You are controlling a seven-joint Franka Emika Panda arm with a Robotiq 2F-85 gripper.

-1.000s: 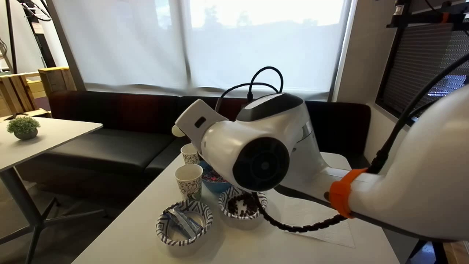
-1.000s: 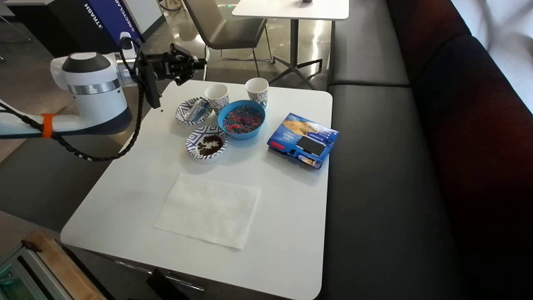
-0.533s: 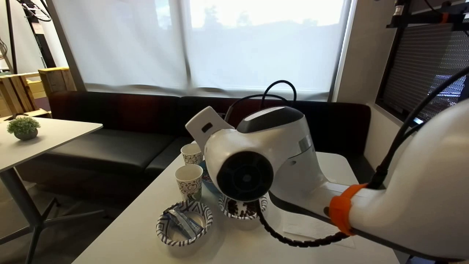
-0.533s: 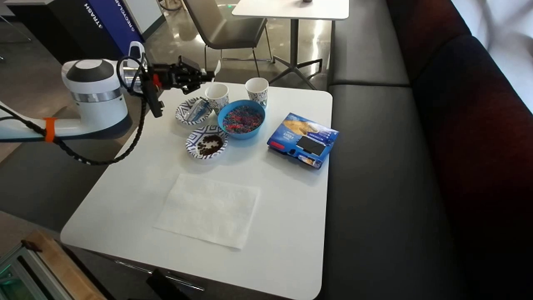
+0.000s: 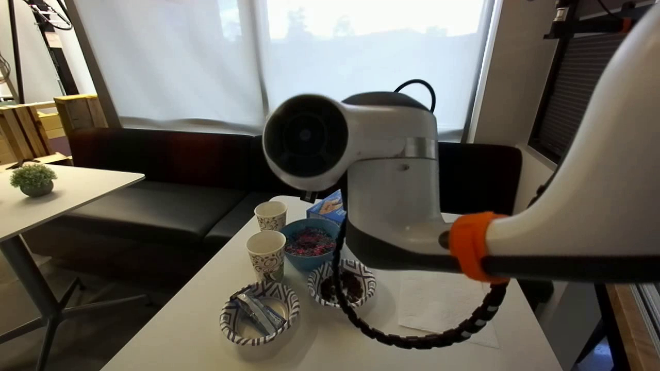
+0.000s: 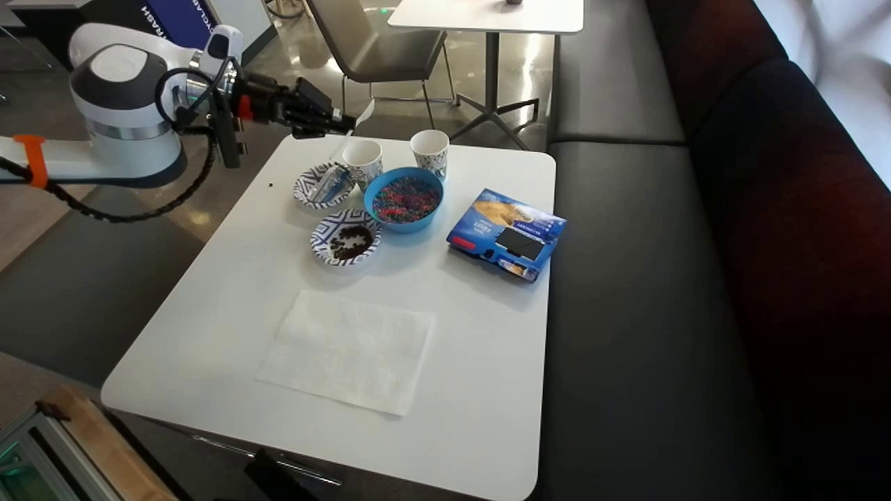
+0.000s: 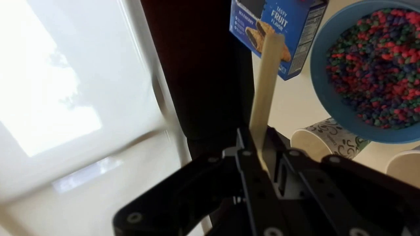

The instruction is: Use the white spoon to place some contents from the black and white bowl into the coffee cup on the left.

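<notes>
My gripper (image 6: 351, 126) is shut on the white spoon (image 6: 365, 111) above the table's far end. The spoon stands tilted, with its broad end up. In the wrist view the gripper (image 7: 257, 135) has a long pale part of the spoon (image 7: 267, 82) between its fingers. I cannot tell if the spoon carries anything. The black and white bowl (image 6: 326, 236) with dark brown contents sits on the table; it also shows in an exterior view (image 5: 367, 283) behind a cable. Two patterned coffee cups stand together, one cup (image 5: 266, 257) nearer and one cup (image 5: 270, 216) farther. The wrist view shows one cup (image 7: 341, 141) tilted by perspective.
A similar patterned bowl (image 5: 227, 322) holds silvery packets beside the nearer cup. A blue bowl (image 6: 372, 212) with coloured bits stands next to the cups. A blue box (image 6: 508, 233) and a white napkin (image 6: 348, 351) lie on the table (image 6: 473, 390).
The arm's wrist has risen and rolled. The gripper has moved slightly toward the cups since one second ago. The spoon, barely in view half a second ago, now shows tilted.
</notes>
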